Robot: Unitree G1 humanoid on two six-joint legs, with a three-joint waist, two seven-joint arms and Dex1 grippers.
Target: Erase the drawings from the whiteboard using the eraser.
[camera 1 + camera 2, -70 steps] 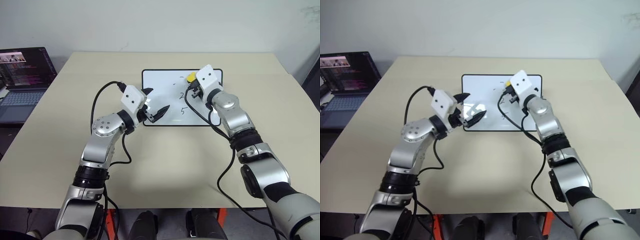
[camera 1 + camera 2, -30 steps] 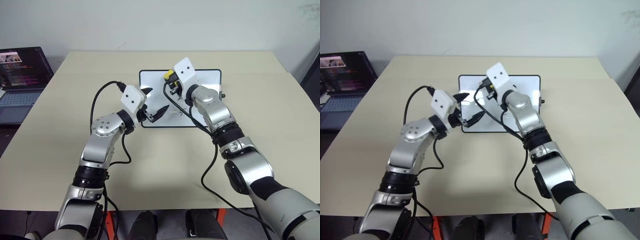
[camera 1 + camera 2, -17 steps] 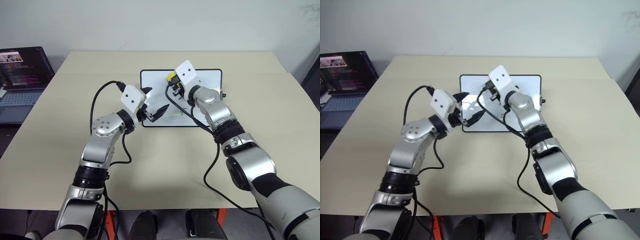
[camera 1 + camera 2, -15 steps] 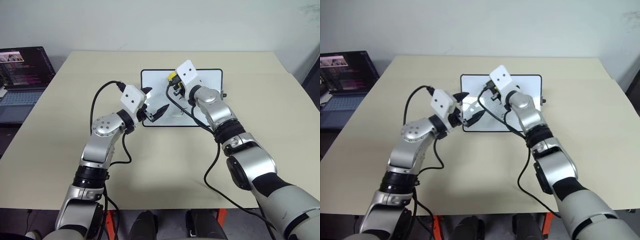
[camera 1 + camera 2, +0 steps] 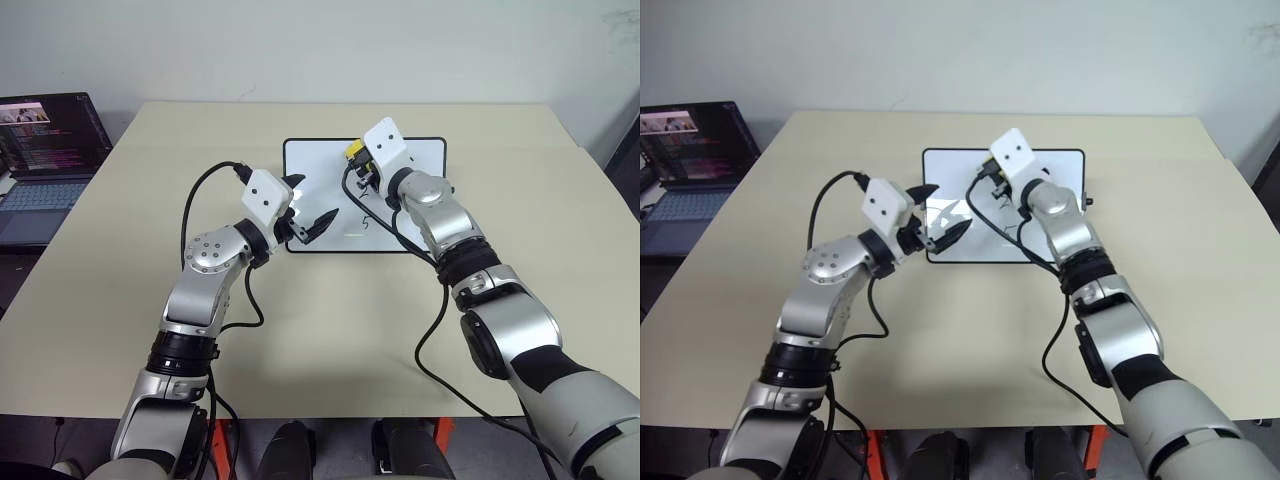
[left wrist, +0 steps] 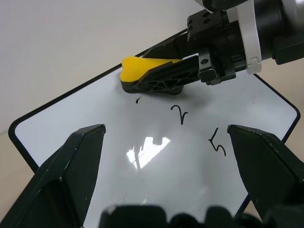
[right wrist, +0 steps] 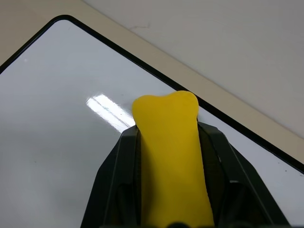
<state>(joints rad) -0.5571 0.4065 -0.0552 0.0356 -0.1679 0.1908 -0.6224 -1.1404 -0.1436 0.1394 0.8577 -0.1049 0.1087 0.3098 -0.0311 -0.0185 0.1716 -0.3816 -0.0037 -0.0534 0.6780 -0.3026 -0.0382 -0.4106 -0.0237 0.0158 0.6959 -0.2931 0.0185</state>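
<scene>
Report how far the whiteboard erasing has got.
Done: the right gripper is shut on the eraser and has it against the whiteboard. In hand: wiping near the far edge. Left: a short stroke, the "2" and the "5".

Whiteboard point(image 5: 1065, 170) on beige table point(image 5: 1200, 250), both arms over it, laptop point(image 5: 690, 165) at far left
</scene>
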